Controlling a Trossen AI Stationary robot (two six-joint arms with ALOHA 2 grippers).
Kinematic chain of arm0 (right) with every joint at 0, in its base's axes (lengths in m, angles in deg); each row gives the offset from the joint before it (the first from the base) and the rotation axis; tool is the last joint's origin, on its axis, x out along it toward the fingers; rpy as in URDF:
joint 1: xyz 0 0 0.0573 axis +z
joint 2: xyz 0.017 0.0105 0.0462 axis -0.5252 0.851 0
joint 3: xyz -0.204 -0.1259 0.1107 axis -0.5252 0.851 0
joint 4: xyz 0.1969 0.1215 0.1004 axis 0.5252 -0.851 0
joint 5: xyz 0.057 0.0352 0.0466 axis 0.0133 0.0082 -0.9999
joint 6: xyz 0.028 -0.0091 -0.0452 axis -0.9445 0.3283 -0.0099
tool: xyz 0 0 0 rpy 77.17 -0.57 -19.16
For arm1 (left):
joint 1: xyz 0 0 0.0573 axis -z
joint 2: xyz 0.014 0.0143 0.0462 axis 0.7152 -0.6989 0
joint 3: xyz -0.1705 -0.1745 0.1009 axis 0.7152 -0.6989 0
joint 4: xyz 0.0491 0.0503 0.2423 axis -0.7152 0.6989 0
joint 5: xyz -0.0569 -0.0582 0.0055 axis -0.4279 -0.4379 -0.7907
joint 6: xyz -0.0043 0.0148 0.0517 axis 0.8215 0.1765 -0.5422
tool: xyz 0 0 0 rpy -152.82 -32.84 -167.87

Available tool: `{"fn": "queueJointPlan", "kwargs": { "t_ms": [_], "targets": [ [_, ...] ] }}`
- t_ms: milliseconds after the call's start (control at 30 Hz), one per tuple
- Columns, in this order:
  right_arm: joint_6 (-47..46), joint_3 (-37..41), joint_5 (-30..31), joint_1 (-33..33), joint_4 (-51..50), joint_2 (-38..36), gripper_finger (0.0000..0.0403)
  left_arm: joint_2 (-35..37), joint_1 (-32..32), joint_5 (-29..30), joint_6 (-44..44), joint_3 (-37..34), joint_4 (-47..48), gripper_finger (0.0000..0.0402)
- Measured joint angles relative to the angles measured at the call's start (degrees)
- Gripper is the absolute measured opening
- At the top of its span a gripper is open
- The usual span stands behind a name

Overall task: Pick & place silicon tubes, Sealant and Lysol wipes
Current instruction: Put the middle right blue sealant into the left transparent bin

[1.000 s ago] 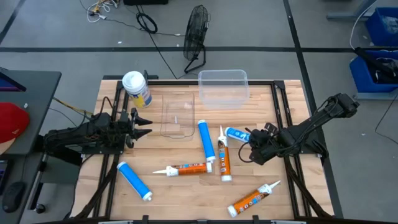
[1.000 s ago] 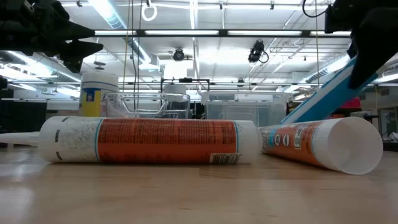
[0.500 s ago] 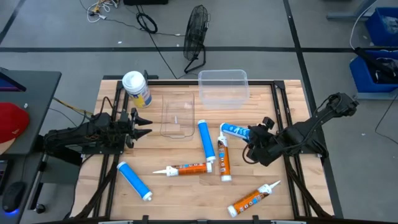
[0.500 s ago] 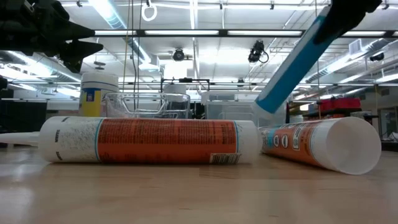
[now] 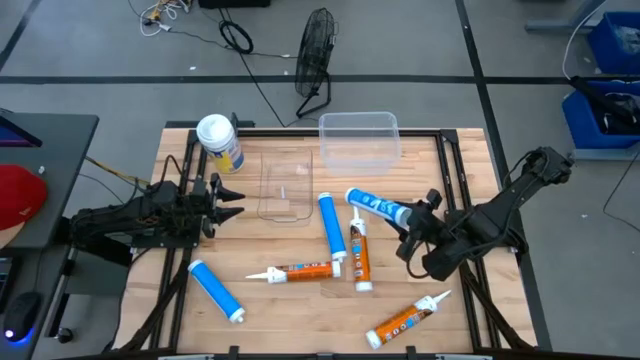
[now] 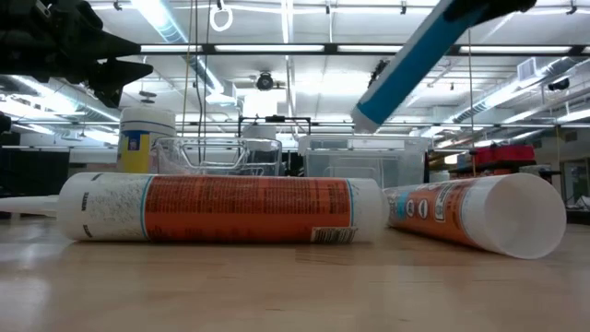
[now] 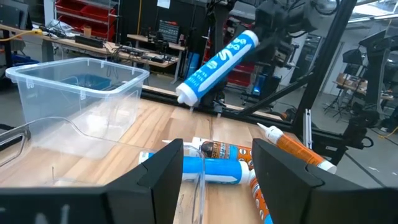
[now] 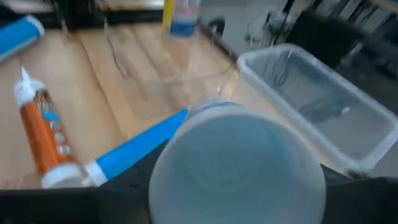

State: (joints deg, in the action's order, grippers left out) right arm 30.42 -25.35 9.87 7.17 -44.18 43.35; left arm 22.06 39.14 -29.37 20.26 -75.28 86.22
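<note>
Lysol wipes (image 5: 221, 143) stand upright at the bench's (image 5: 300, 300) far left corner, one blue tube (image 5: 374, 207) is lifted, the other tubes lie flat.

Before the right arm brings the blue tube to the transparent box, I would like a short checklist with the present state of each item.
1. Right pincer shut on the slim blue tube with white cap: ok.
2. Tube lifted clear of the wooden table: ok, low view shows it in the air.
3. Clear plastic bin open: ok.
4. Bin contents: none.
5. Left pincer out of the path, at the table's left: ok.
6. Grip firmness: cannot tell.
</note>
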Motion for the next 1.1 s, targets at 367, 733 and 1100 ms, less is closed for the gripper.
{"fn": "queueJointPlan", "kwargs": {
  "t_ms": [367, 733, 1100],
  "targets": [
    [12.45, 0.00, 9.34, 1.73, 11.45, -0.17, 0.0200, -0.01, 0.00, -0.02, 0.72, 0.00, -8.95, 0.0197],
    [15.61, 0.00, 10.40, 1.90, 16.13, -0.17, 0.0198, -7.19, 0.02, -0.68, 7.65, -6.61, -26.03, 0.0197],
    [5.74, 2.44, 2.78, 2.85, 11.85, -0.06, 0.0198, -13.89, 0.96, -0.72, 6.88, -6.71, -26.97, 0.0197]
  ]
}}
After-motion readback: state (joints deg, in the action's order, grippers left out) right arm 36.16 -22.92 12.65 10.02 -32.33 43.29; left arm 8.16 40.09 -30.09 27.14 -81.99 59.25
